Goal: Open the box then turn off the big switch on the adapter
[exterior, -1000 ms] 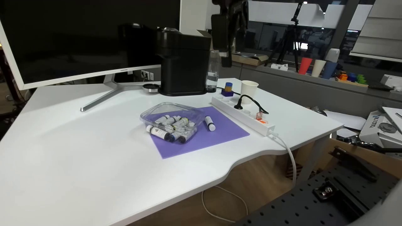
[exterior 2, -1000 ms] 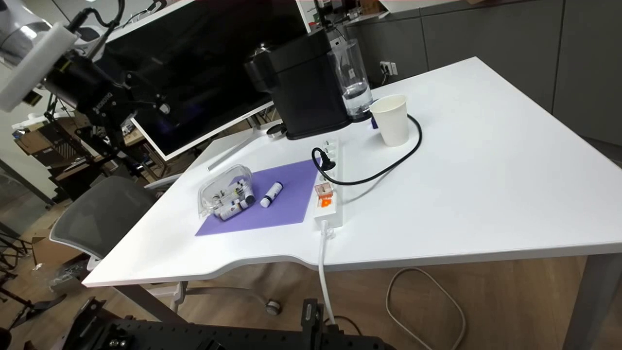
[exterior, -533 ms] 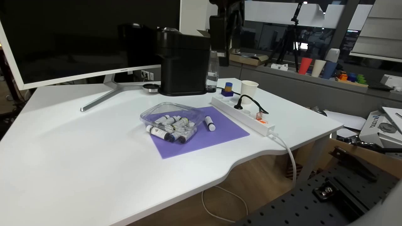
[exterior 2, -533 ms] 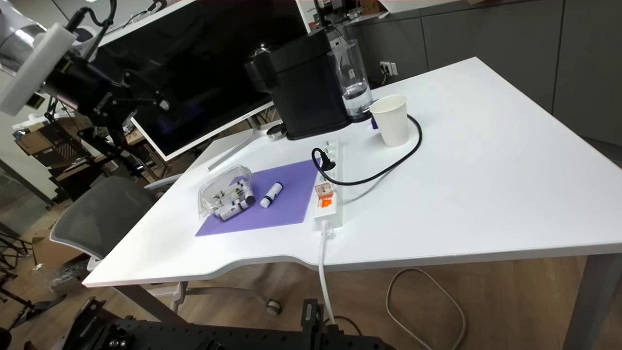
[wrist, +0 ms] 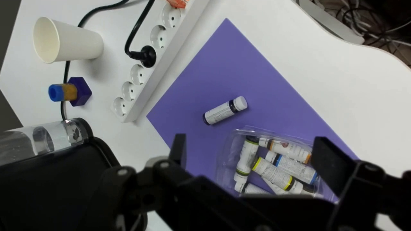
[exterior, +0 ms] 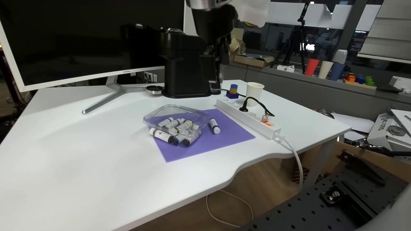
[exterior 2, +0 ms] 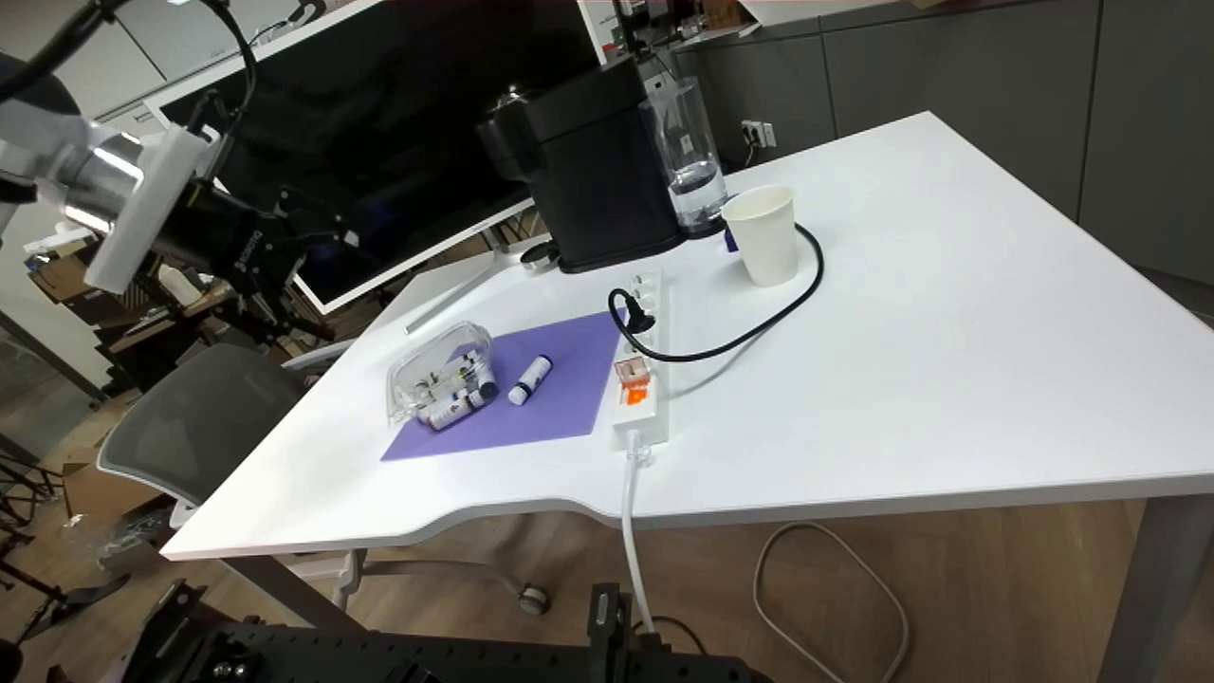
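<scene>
Two-Part Job: First Part Unsettled, Second Part Judged Undone

White desk: spreads across both exterior views and bears most of the lot.

Large monitor: stands on the desk, dark-screened.

Robot's pincer: hangs high above the desk, with fingers spread wide and nothing held between. Judged not yet at work on either part.

Purple sheet: lies flat on the desk.

Long power strip, taken as the adapter: lies just beside the sheet, with a black plug seated along its row. Lies well apart from the pincer; in the wrist view, shows toward the upper left, outside the spread of the fingers.

Clear plastic tub, taken as the box: rests at the edge of the sheet, heaped with small bottles. Shows no lid in any view; with plastic so clear, not safe to call opened. Lies well below the pincer and touches no part of it; in the wrist view, falls between the fingertips, nearer the finger at the right of that view. Cannot say whether squarely beneath.

Loose bottle: lies on its side on the sheet, between tub and strip.

Orange switch: sits at one end of the strip. Reads neither on nor off at this size. Calls, by judgement, for the second part entire.
</scene>
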Available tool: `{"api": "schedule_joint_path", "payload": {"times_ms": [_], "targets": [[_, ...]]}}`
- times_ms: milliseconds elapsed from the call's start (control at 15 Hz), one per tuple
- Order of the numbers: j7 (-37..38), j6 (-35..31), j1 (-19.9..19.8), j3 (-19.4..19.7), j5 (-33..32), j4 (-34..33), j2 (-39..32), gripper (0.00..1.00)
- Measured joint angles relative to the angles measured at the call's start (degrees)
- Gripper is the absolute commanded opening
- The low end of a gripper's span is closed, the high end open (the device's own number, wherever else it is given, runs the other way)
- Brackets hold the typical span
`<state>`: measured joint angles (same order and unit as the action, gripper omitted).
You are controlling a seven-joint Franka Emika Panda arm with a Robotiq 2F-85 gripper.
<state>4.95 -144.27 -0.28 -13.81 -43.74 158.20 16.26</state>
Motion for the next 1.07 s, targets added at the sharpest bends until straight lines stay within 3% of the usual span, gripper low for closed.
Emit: {"api": "schedule_joint_path", "payload": {"times_ms": [400,1067], "targets": [[6.4,-2.2,1.5,0.4,-5.0,-3.1,-11.1,1.0],[6.4,-3.1,5.3,2.3,-5.4,-4.0,-16.0,1.0]]}}
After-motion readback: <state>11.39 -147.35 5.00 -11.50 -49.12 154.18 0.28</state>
